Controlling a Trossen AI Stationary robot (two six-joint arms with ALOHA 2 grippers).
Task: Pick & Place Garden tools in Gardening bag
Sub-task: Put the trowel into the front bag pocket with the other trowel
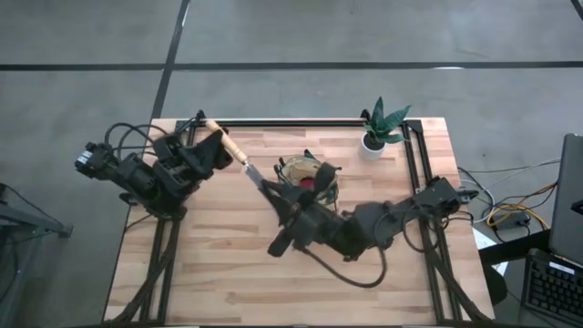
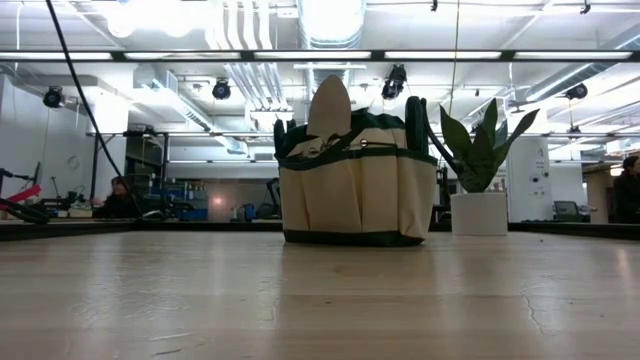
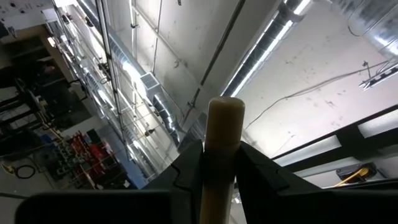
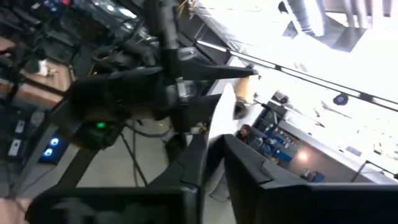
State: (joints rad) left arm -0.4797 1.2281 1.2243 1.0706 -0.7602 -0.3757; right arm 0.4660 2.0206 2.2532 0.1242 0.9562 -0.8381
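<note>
A trowel with a wooden handle (image 1: pixel 221 139) and a pale metal blade (image 4: pixel 222 115) hangs in the air between my two grippers, left of the gardening bag (image 1: pixel 314 173). My left gripper (image 1: pixel 208 148) is shut on the handle. My right gripper (image 1: pixel 275 194) is shut on the blade. The tan bag with green trim (image 2: pixel 358 185) stands on its base on the table. Another trowel's blade (image 2: pixel 329 105) sticks up out of it, and something red (image 1: pixel 308 182) shows inside. My left gripper pinches the trowel's wooden handle (image 3: pixel 219 163) between its two fingers, a little below the rounded free end (image 3: pixel 225 109), which sticks out past them. The fingers slant upward from the table's left. The trowel is clear of the table. My right gripper has the trowel's blade (image 4: pixel 217 134) between its two fingers (image 4: pixel 194 163), which stand one on each flat face. It comes at the blade from the table's right, about level. The blade is clear of the table and of the bag.
A green plant in a white pot (image 1: pixel 378 132) stands at the far right of the table, beside the bag (image 2: pixel 478 200). Black rails run along the table's far and right edges (image 1: pixel 414 159). Bare wood lies along the near side (image 1: pixel 228 273).
</note>
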